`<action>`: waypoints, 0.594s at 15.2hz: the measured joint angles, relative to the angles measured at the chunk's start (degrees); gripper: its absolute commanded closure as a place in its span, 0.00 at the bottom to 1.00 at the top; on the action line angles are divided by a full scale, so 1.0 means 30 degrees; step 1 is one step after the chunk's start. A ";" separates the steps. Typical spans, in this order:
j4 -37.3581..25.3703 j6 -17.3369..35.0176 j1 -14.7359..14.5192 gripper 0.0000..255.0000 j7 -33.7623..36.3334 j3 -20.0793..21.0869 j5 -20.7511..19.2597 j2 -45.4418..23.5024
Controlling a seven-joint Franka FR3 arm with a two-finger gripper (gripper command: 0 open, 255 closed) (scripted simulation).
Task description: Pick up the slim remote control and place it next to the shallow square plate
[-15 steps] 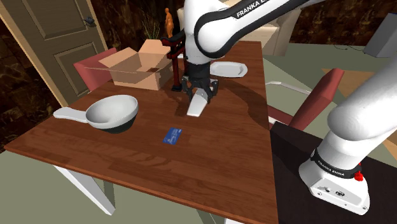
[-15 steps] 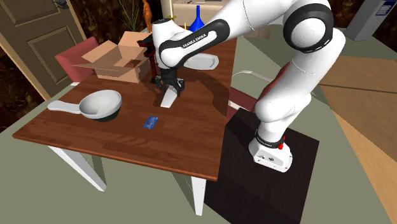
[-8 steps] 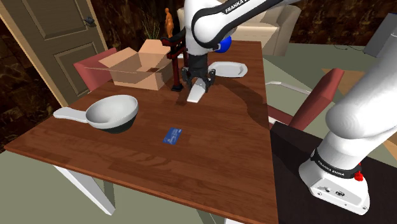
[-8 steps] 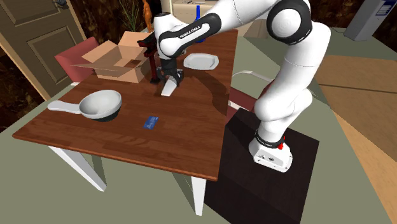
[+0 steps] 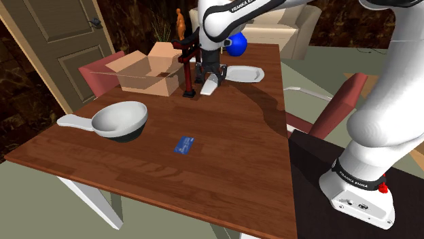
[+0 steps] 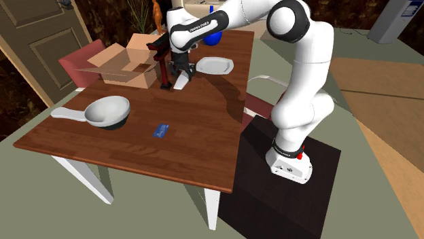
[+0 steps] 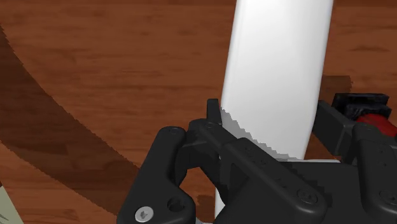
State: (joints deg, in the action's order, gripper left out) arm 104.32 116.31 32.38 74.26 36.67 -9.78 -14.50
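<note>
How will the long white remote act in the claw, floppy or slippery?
Probably stiff: the remote sticks out straight from the claw, no droop. Maybe slippery, since it looks smooth and is pinched at one end.

We read FRANKA EMIKA in white on the black forearm band (image 5: pixel 239 7) of the arm (image 5: pixel 391 95), the same two words on its black base ring (image 5: pixel 358 182), likewise in the second exterior view.

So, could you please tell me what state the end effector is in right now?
End effector: closed, holding the slim white remote control.
</note>
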 measured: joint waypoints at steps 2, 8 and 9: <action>-0.1381 -0.0505 -0.0015 1.00 -0.0301 -0.0325 -0.0530 -0.1028; -0.6832 -0.2492 -0.0625 1.00 -0.1299 -0.1389 -0.2122 -0.4846; -0.7306 -0.2617 -0.0678 1.00 -0.1421 -0.1498 -0.2252 -0.5214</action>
State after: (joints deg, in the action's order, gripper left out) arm 82.41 108.46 30.34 70.00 32.18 -16.54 -30.14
